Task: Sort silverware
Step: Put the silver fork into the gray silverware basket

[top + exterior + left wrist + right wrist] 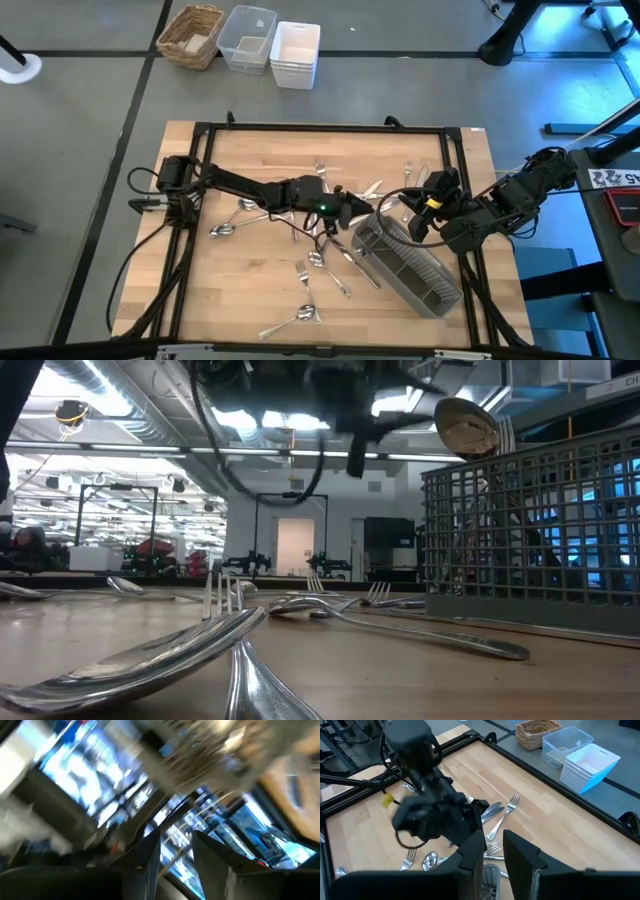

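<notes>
The silverware (300, 270) lay scattered across the middle of the wooden table (250, 150), forks and spoons pointing in no common direction; two spoons at the left of the spread (228, 224) had their long axes running roughly toward the arm's base, while a spoon near the front edge (290, 320) lay slanted along that edge. The high view showed the whole spread and the grey caddy (410, 265), which sat tilted diagonally at the right of the table. The low view alone showed that the caddy (530, 530) already held pieces standing upright, a spoon bowl (468, 426) rising above its rim, with a fork (225, 605) and other pieces lying flat in the foreground. The left gripper (362, 208) was reached out over the middle of the table, just beside the caddy's near corner; the left wrist view was too blurred to identify anything beyond, but its two fingers (145, 865) stood parted with a clear gap, and no piece could be made out between them. The right gripper (492, 851) hovered at the caddy's far side, its fingers apart by a narrow gap with nothing seen in it. The right wrist view showed the left arm crossing the table and blocking part of the silverware behind it. Off the table at the far side stood a wicker basket (192, 35), a clear tub (247, 38) and a white bin (296, 53).
</notes>
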You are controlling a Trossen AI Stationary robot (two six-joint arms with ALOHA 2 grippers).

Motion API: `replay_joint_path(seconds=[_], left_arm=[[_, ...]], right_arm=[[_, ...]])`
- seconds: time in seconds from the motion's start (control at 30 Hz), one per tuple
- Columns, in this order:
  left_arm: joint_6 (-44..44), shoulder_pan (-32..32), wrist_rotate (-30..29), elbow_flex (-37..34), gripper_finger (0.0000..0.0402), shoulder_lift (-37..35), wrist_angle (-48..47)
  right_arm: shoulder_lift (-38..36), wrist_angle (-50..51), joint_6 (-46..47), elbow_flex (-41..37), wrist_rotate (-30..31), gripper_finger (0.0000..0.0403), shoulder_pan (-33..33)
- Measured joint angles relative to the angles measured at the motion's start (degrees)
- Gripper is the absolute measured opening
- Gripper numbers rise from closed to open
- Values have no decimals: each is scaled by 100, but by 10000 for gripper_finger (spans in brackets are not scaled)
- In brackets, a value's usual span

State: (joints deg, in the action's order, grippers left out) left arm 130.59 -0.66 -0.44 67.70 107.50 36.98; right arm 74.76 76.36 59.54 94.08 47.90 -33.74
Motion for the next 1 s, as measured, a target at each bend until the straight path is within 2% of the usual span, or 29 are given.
replay_joint_path(seconds=[0.1, 0.23, 0.37, 0.5, 0.63, 0.73, 0.83, 0.9, 1.0], left_arm=[[-1310, 76, -189, 0, 106, -74, 893], [-3283, 241, -1079, 0, 98, -378, 1699], [-4801, 439, -2045, 0, 93, -820, 1221], [-6404, 648, -2710, 0, 92, -1371, -124], [-8249, 917, -2620, 0, 92, -1945, -2271], [-9638, 1199, -2019, -2, 92, -2391, -3902], [-10860, 1526, -1172, 0, 92, -2738, -5198], [-11543, 1723, -775, 0, 92, -2865, -5850], [-12371, 1932, -566, 0, 92, -2938, -6498]], right_arm=[[0, -36, 56, 0, 0, 76, 0], [0, -57, 497, 0, 100, 76, 2], [-3, 20, 1079, 0, 182, 76, 242], [-114, 309, 1597, 0, -32, 76, 886], [-379, 1023, 2158, 0, -811, 76, 1824], [-569, 1365, 2486, -24, -1762, 76, 2646], [-774, 1324, 2341, -142, -2646, 76, 3393], [-828, 1359, 2090, -239, -2969, 76, 3843], [-823, 1324, 1628, -509, -3103, 76, 4427]])
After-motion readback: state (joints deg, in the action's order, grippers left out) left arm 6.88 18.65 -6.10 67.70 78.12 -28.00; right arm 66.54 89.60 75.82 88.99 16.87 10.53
